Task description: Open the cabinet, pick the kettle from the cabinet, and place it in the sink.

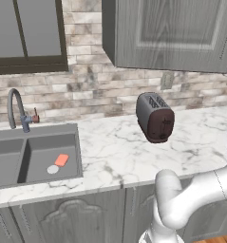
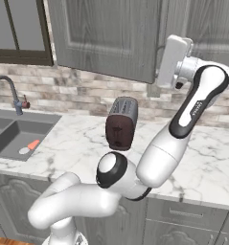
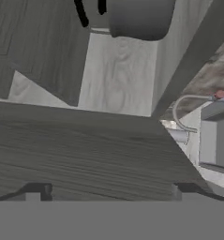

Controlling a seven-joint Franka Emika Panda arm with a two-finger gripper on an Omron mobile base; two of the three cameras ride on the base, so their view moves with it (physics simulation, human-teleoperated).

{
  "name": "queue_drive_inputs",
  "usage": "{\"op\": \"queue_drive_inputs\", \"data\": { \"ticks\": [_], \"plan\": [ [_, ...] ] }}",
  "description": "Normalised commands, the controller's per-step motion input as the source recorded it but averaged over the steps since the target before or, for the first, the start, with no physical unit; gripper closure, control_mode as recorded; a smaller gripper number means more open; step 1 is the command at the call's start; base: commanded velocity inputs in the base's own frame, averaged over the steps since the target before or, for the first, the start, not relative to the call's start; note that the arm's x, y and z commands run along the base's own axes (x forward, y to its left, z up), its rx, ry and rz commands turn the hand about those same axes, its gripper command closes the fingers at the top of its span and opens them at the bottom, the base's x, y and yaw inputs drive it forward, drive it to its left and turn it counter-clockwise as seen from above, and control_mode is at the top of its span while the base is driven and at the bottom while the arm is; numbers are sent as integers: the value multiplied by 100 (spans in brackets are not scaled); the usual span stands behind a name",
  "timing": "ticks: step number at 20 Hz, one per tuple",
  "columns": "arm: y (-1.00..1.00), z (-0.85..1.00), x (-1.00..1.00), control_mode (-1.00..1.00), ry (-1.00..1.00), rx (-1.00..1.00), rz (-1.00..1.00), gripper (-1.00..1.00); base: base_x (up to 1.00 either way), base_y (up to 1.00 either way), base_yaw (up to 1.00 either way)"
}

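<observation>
With gripper [image 3: 108,192] spread wide, nothing held, kettle [image 3: 139,18] seen upper centre; cabinet [image 2: 106,38] door edge may be clipped on reach-in.

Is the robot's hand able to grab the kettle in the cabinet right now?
Not yet: the cabinet door stands only partly open, the kettle sits inside on the shelf ahead, and the gripper is open but still at the door.

A pale brick backsplash [image 1: 100,88] runs behind the white marble counter [image 1: 115,152], a dark-framed window [image 1: 27,33] at far left, ornate grey base cabinets [image 1: 77,218] below, orange-brown wood floor [image 1: 219,239] at bottom.
</observation>
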Motion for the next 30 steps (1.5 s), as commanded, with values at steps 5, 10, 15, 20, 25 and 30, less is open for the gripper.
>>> {"op": "queue_drive_inputs", "data": {
  "ticks": [5,10,15,20,25,30],
  "plan": [
    [8,0,-70,-100,-10,-10,18,-100,0,0,0],
    [9,-2,-74,-100,-15,-12,9,-100,0,0,0],
    [19,-13,-75,-100,-22,-10,0,-100,0,0,0],
    [27,-16,-75,-100,-21,-4,0,-100,0,0,0],
    [41,-21,-68,-100,-14,-3,-3,-100,0,0,0],
    [57,-22,-31,-100,0,-1,-14,-100,0,0,0]
  ]
}}
